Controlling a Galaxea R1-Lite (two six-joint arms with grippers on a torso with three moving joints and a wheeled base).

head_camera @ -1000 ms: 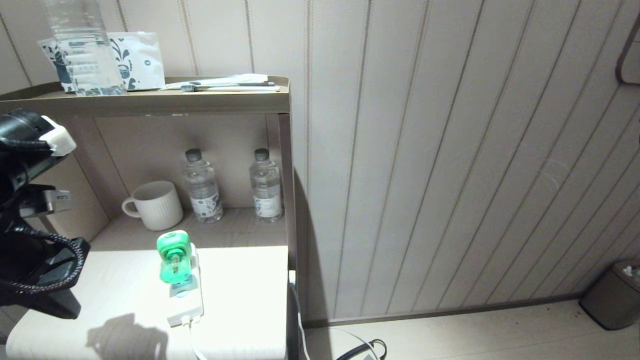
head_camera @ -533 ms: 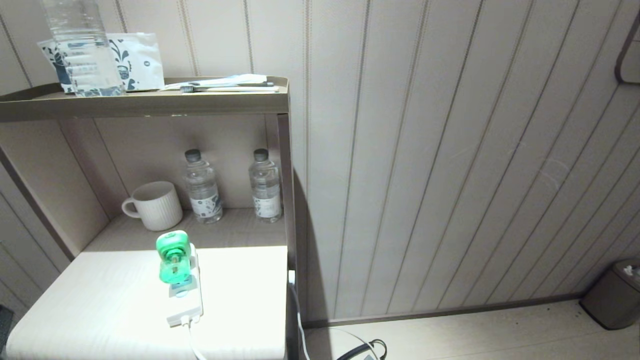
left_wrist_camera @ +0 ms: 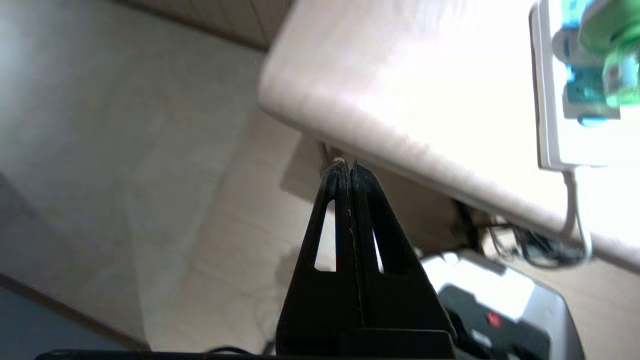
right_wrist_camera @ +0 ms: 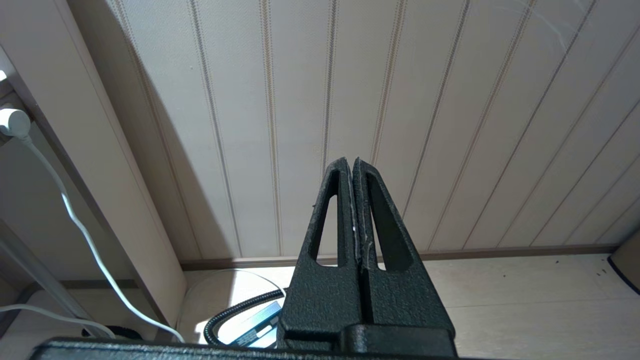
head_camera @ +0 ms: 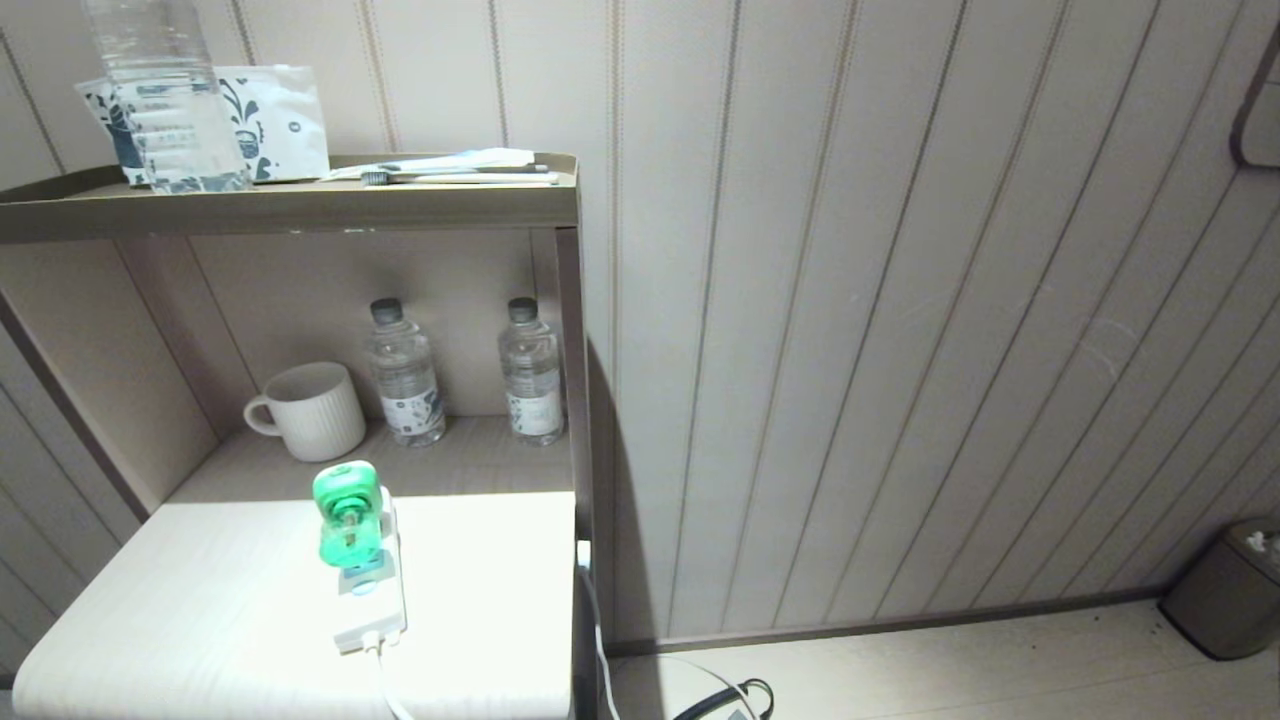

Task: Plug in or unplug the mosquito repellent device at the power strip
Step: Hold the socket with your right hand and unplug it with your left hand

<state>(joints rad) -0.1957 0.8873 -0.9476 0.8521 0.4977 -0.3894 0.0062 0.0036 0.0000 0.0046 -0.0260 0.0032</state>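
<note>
We see the mosquito repellent device [head_camera: 348, 512] plugged into the power strip [head_camera: 372, 590], which lies flat on the pale tabletop [head_camera: 180, 610] in front of the shelf unit. The strip's long axis runs from the front edge of the table back toward the shelf, slightly slanted, with its white cable [head_camera: 388, 690] leaving the near end and dropping over the table's front edge. The device sits on the far half of the strip and stands up from it, its white and green top facing away from us toward the shelf and its green liquid bottle pointing toward the strip's near end, so its own long axis follows that of the strip. Behind it, on the lower shelf, stand a ribbed mug [head_camera: 310, 410] and two small water bottles [head_camera: 405, 372] side by side, well apart from the device. On the top shelf we see a large clear bottle [head_camera: 165, 100], a printed packet [head_camera: 270, 120] and a toothbrush [head_camera: 455, 176]. Neither arm shows in the head view. In the left wrist view our left gripper [left_wrist_camera: 344, 167] hangs off the table's edge, over the floor, its fingers pressed together and holding nothing; the strip [left_wrist_camera: 542, 100] and device [left_wrist_camera: 607, 45] sit well away across the tabletop. Our right gripper [right_wrist_camera: 349, 162] faces the panelled wall [right_wrist_camera: 400, 100] low down, fingers likewise together and empty.
</note>
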